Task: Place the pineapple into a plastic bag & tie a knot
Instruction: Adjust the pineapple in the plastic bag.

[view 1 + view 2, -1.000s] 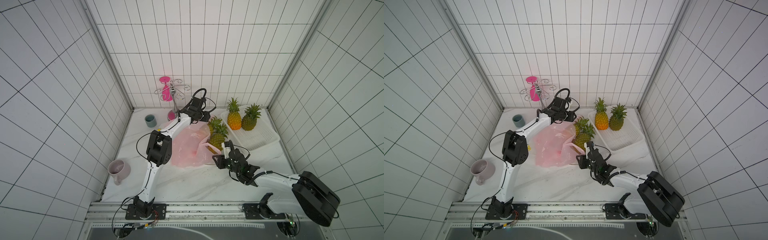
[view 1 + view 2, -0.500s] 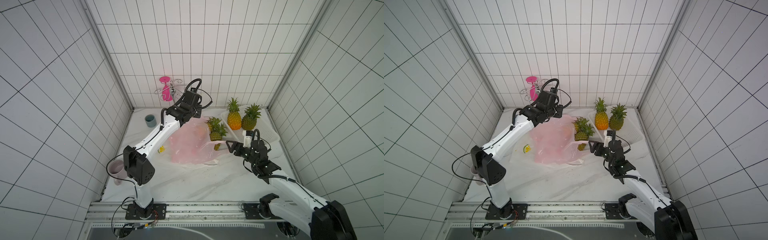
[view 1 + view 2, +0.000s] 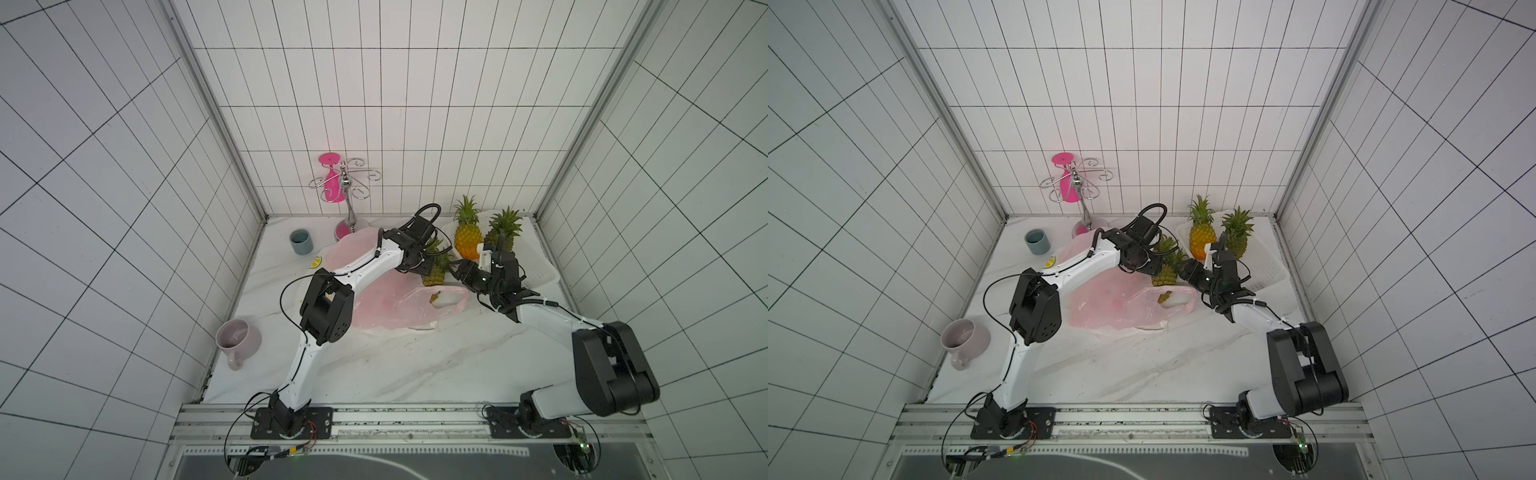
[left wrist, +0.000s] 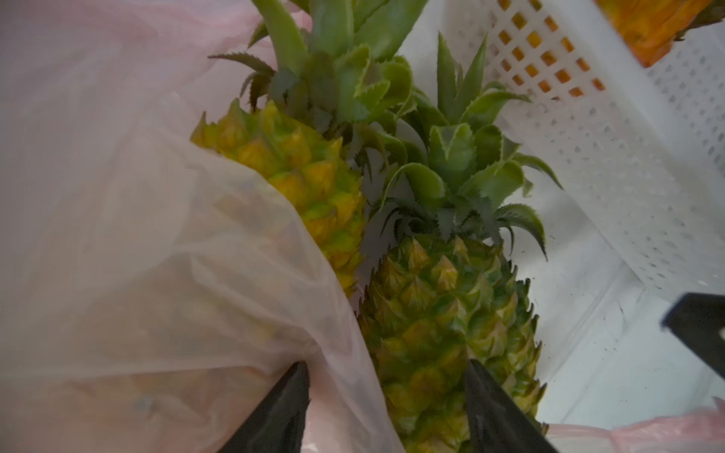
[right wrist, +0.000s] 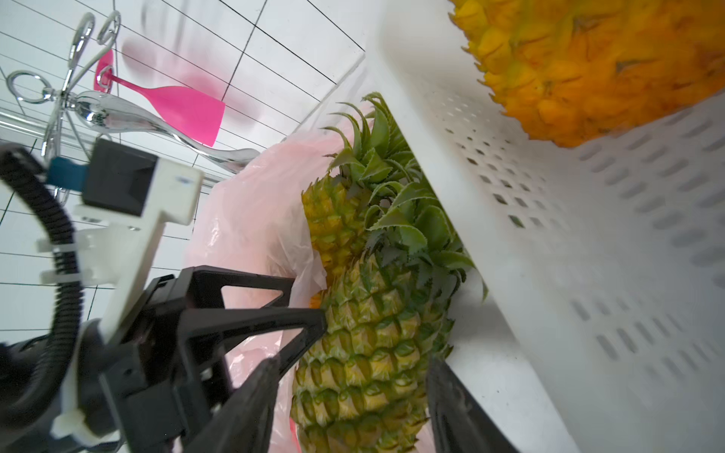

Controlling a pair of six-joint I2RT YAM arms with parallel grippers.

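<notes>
Chrome glass rack (image 3: pixel 348 195) has one pink glass (image 3: pixel 331 183) hanging upside down. Teal cup (image 3: pixel 301 242) near the rack's base, lemon slice (image 3: pixel 316 262) a bit further out, white basket (image 3: pixel 536 266) on the rack's other side, mauve mug (image 3: pixel 237 341) farthest away.

Two arms, tools close together.
Left arm (image 3: pixel 365 270) extended forward, elbow raised, left tool (image 4: pixel 386 364) jaws apart; right arm (image 3: pixel 552 326) folded at elbow, forearm angled inward, right tool (image 5: pixel 353 362) jaws apart, grip not discernible.
</notes>
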